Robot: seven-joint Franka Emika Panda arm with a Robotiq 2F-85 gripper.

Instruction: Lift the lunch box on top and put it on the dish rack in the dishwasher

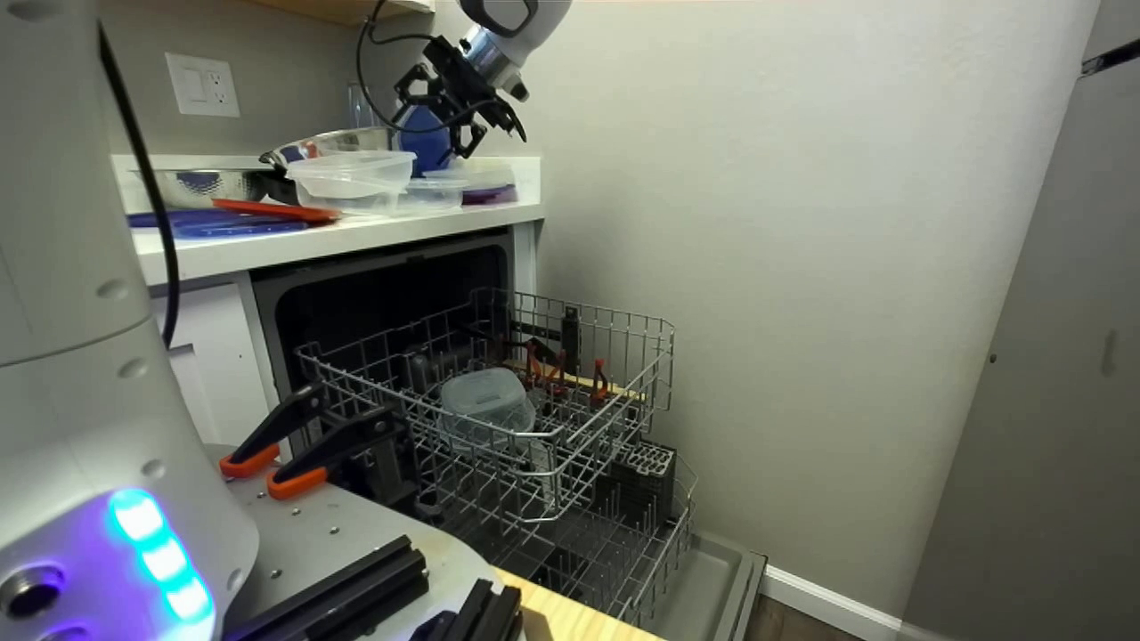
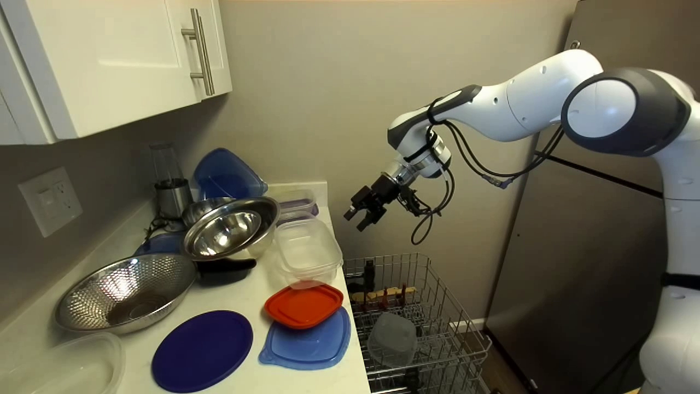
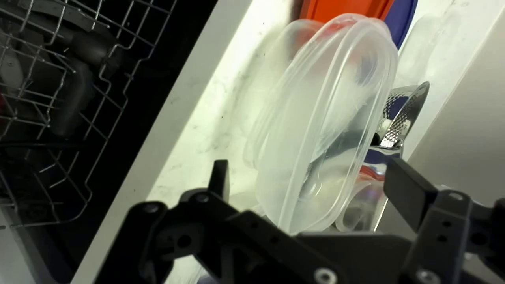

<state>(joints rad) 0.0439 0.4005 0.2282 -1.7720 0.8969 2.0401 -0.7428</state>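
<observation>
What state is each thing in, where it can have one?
Black robot jaws: open, empty
Translucent rounded plastic lunch box: lidless, stacked, ungripped
Silver-grey wire dish rack: slid out
Dark-cavity dishwasher: open
Frosted plastic tub: racked, apparently upside down
Square red plastic lid: lying loose

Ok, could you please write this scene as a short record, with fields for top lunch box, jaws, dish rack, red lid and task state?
lunch box: on top of the tub stack, on the counter
jaws: open, holding nothing, apart from the lunch box
dish rack: slid out of the dishwasher
rack contents: a translucent tub, among other things
red lid: partly over the light blue lid
task state: lunch box not yet lifted
</observation>
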